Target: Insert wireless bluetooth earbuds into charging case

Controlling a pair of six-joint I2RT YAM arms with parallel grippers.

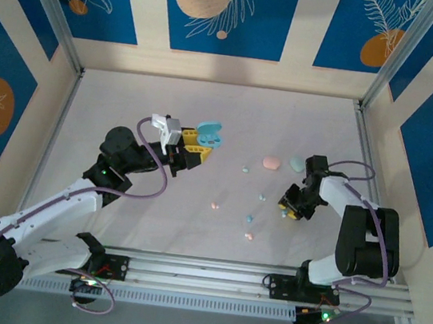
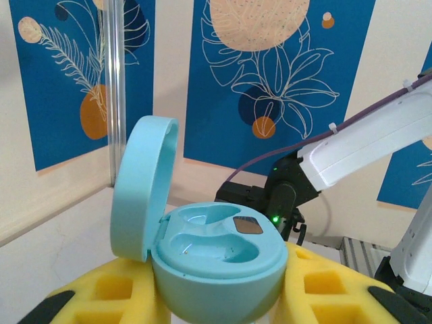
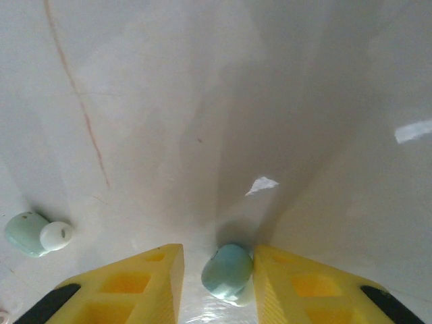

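Over the left half of the table (image 1: 208, 104), the left hand (image 1: 193, 147) is clamped on an open light-blue case (image 2: 216, 270), its lid (image 2: 143, 185) standing up. To the right, the right hand (image 1: 291, 206) is down at the table, fingers close on either side of a teal earbud (image 3: 227, 270), one touching it. Whether it is gripped I cannot tell. Other earbuds (image 1: 215, 205) lie scattered between the arms.

Glossy, smooth plastic on light-blue round charging case (image 2: 216, 270), highlights in its moulded wells; flanking that case, matt yellow plastic fingers (image 2: 351, 297); well apart from it, satin-smooth small teal plastic earbud (image 3: 227, 270) on smooth, faintly shiny white tabletop (image 3: 202, 101)
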